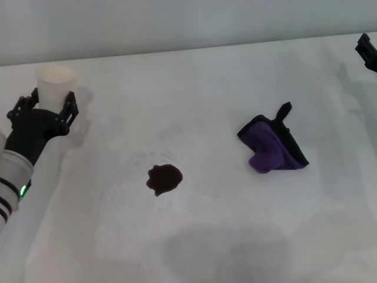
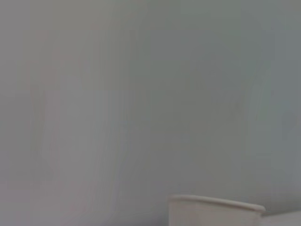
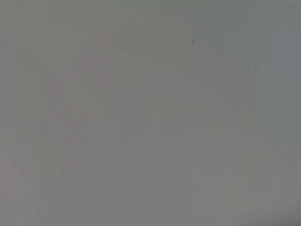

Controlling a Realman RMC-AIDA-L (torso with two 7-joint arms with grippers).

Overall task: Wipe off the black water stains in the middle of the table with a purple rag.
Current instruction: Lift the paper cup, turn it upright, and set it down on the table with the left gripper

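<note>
The black water stain (image 1: 164, 178) is a small dark lobed blotch near the middle of the white table (image 1: 206, 82). The purple rag (image 1: 272, 146) lies crumpled to the right of the stain, its black border and loop tab pointing toward the far edge. My left gripper (image 1: 52, 101) is at the far left, its fingers closed around a white paper cup (image 1: 57, 85) that stands upright. My right gripper (image 1: 367, 52) shows only as a black tip at the far right edge, well away from the rag. Nothing touches the rag or the stain.
The cup's rim also shows in the left wrist view (image 2: 216, 203) against a plain grey wall. The right wrist view shows only blank grey. The table's far edge runs straight behind the cup.
</note>
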